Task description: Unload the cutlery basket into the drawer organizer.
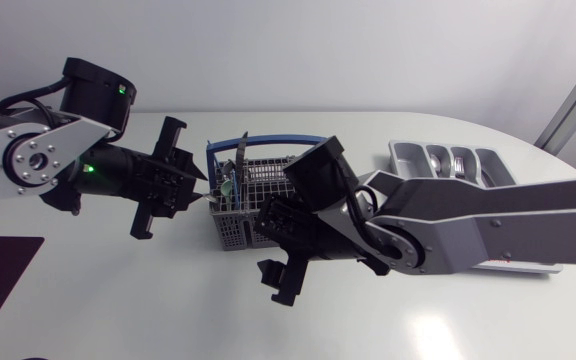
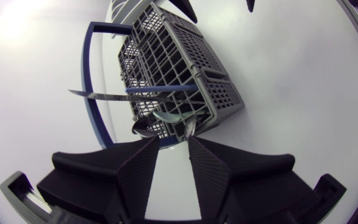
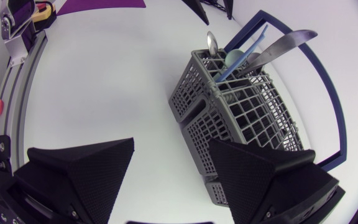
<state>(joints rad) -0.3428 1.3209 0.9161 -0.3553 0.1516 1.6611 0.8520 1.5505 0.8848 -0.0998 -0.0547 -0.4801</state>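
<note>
Wrist views show left end effector (image 2: 173, 147) and right end effector (image 3: 171, 149) agape near the grey lattice basket (image 3: 241, 109).

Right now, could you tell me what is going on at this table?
A grey cutlery basket sits between the robot's two grippers. The left gripper is open, just short of the cutlery standing in one end; the right gripper is open by the other end. Neither holds anything. The drawer organizer sits apart on the right arm's side.
</note>
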